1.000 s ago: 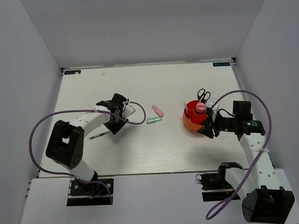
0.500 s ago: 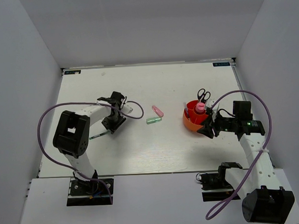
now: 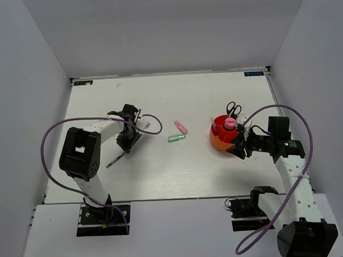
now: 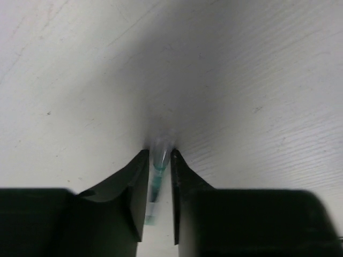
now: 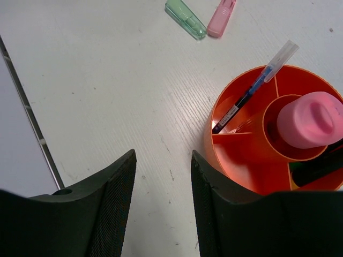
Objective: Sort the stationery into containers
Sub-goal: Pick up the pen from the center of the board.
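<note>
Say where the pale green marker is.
In the top view, the pale green marker lies near the middle, beside the pink marker, left of the orange cup.

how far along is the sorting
Done: scissors, fat pink tube and a clear-capped pen sit in the orange cup. In hand: left gripper straddles a thin green pen on the table. Left: pink marker, pale green marker.

I can read no text anywhere here. The left sticker (image 3: 81, 83) and the right sticker (image 3: 253, 73), small ones at the far corners of the table (image 3: 162, 180), carry print too small for me to make out. The pen (image 5: 252, 90) leaning in the orange cup (image 5: 241, 166) has pale marks on its dark barrel, too blurred to read.
</note>
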`<move>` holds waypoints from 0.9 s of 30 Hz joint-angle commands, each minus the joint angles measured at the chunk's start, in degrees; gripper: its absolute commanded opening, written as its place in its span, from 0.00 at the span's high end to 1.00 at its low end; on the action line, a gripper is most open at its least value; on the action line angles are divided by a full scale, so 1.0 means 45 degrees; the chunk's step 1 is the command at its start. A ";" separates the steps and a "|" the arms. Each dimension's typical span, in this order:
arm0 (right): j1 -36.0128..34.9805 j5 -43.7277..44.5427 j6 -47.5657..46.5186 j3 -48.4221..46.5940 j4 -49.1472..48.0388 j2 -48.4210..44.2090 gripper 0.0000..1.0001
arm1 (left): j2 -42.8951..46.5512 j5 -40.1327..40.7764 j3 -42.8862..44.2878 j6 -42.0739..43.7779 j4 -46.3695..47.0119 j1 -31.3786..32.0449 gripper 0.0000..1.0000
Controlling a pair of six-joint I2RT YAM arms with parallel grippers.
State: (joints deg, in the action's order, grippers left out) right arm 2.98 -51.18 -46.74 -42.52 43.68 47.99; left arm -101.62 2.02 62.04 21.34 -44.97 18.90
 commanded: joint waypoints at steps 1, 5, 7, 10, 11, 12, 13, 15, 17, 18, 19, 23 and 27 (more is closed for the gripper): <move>0.0060 -0.0346 0.0094 -0.0082 0.0059 -0.0215 0.51 | -0.0503 -0.1503 -0.0818 -0.0328 0.0013 -0.0019 0.72; 0.0079 -0.0404 0.0270 -0.0179 0.0000 -0.0215 0.53 | -0.0659 -0.1563 -0.0936 -0.0465 0.0013 0.0039 0.83; 0.0060 -0.0482 0.0406 -0.0199 -0.0039 -0.0253 0.53 | -0.0678 -0.1427 -0.0760 -0.0621 -0.0065 0.0098 0.88; 0.0060 -0.0444 0.0504 -0.0179 -0.0097 -0.0351 0.53 | -0.0621 -0.1407 -0.0545 -0.0817 -0.0163 0.0234 0.92; 0.0060 -0.0405 0.0523 -0.0102 -0.0156 -0.0371 0.53 | -0.0620 -0.1426 -0.0487 -0.0972 -0.0143 0.0293 0.94; 0.0060 -0.0346 0.0524 -0.0101 -0.0137 -0.0390 0.53 | -0.0504 -0.1348 -0.0467 -0.1031 -0.0085 0.0293 0.96; 0.0060 -0.0365 0.0504 -0.0043 -0.0137 -0.0410 0.53 | -0.0464 -0.1251 -0.0486 -0.1071 -0.0104 0.0332 0.99; 0.0079 -0.0366 0.0485 -0.0043 -0.0175 -0.0410 0.53 | -0.0328 -0.1192 -0.0467 -0.1266 -0.0046 0.0469 0.99; 0.0060 -0.0404 0.0523 -0.0023 -0.0176 -0.0410 0.53 | -0.0230 -0.1133 -0.0447 -0.1422 -0.0065 0.0605 0.99; 0.0060 -0.0385 0.0504 -0.0023 -0.0176 -0.0391 0.53 | -0.0036 -0.1172 -0.0428 -0.1481 -0.0026 0.0664 1.00; 0.0060 -0.0404 0.0504 -0.0043 -0.0195 -0.0390 0.53 | 0.0063 -0.1172 -0.0350 -0.1597 -0.0065 0.0742 1.00; 0.0060 -0.0346 0.0523 -0.0004 -0.0176 -0.0429 0.53 | 0.0570 -0.1483 -0.0076 -0.1929 -0.0104 0.0918 1.00; 0.0060 -0.0288 0.0543 0.0016 -0.0234 -0.0429 0.53 | 0.1135 -0.1913 0.0294 -0.2319 -0.0124 0.1016 1.00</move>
State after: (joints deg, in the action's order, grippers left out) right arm 2.98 -51.24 -44.93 -42.52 43.57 46.76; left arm -100.47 -1.96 61.78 13.41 -45.89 22.85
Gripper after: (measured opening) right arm 0.474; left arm 0.265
